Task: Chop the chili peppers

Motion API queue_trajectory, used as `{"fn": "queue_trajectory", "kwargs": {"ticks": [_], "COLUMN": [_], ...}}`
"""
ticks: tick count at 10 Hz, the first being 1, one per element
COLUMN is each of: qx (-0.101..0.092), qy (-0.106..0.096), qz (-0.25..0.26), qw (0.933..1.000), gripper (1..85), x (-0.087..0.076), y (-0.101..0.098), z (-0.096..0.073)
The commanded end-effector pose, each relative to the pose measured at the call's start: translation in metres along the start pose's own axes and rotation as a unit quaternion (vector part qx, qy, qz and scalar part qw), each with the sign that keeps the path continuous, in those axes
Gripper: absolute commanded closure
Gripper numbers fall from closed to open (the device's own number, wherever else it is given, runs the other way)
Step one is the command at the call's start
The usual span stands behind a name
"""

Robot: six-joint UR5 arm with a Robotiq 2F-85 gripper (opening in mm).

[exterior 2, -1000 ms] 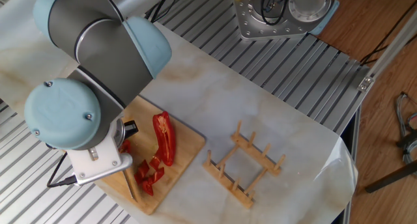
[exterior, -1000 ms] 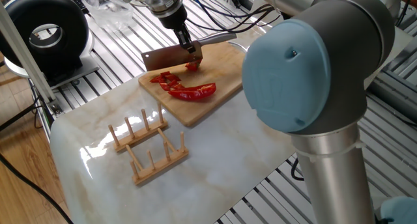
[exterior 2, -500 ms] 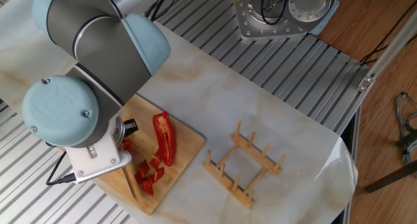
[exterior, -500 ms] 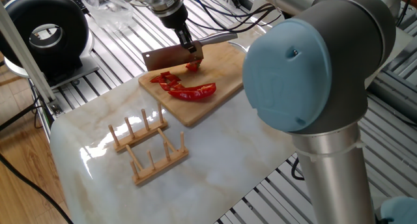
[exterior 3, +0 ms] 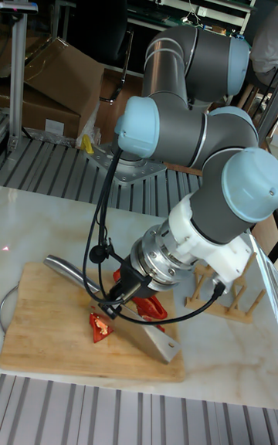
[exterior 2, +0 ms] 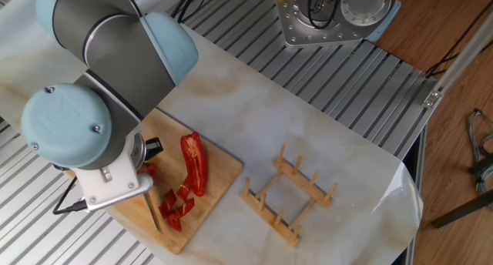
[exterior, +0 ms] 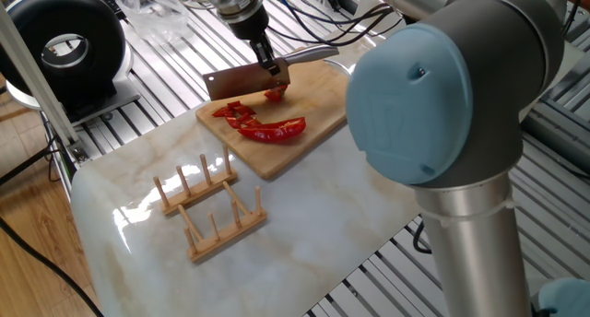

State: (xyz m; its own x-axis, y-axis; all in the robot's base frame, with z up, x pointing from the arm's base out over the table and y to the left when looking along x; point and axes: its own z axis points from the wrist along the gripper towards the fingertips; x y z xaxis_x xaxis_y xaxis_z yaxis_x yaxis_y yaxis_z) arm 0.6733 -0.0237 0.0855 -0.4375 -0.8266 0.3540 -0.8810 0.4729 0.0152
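Observation:
On the wooden cutting board (exterior: 304,137) lie the chili peppers: one long red half (exterior: 274,130), a cluster of cut bits (exterior: 234,111) and one bit (exterior: 274,94) by the blade. My gripper (exterior: 269,66) is shut on a cleaver (exterior: 241,81), gripping where blade meets steel handle (exterior: 309,54), with the blade edge down over the bits. In the other fixed view, the long half (exterior 2: 194,165) and bits (exterior 2: 176,207) show beside the thin blade edge (exterior 2: 154,215), and the wrist hides my gripper. The tall view shows my gripper (exterior 3: 116,298), the blade (exterior 3: 150,337) and a bit (exterior 3: 100,327).
A wooden peg rack (exterior: 207,206) lies on the marble slab (exterior: 304,234) near the board. A black round device (exterior: 60,45) stands at the far left. The arm's own elbow (exterior: 433,96) fills the right. Metal slats surround the slab.
The wrist has shifted a few pixels, carrying the cleaver slightly with it. The peppers and the rack have not moved.

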Motion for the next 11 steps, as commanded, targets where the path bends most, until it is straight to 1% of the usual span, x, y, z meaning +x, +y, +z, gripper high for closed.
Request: {"fn": "queue_trajectory", "kwargs": {"ticks": [1,2,3,4,6,8,11], "qx": [0.000,0.001,0.004,0.005,0.003,0.005,0.008], "qy": [-0.008,-0.013,-0.026,-0.027,-0.018,-0.011,-0.015], "qz": [0.004,0.009,0.020,0.021,0.012,0.006,0.011], "qw": [1.0000,0.9999,0.9994,0.9994,0.9998,0.9999,0.9998], "gripper": [84.3,84.3,84.3,84.3,84.3,84.3,84.3], "x": [0.0008,-0.0018,-0.0072,-0.0080,-0.0048,-0.0009,-0.0026], "y": [-0.0020,-0.0025,-0.0042,-0.0050,-0.0043,-0.0063,-0.0086], "z": [0.0030,0.0029,0.0029,0.0037,0.0057,0.0079,0.0101]}}
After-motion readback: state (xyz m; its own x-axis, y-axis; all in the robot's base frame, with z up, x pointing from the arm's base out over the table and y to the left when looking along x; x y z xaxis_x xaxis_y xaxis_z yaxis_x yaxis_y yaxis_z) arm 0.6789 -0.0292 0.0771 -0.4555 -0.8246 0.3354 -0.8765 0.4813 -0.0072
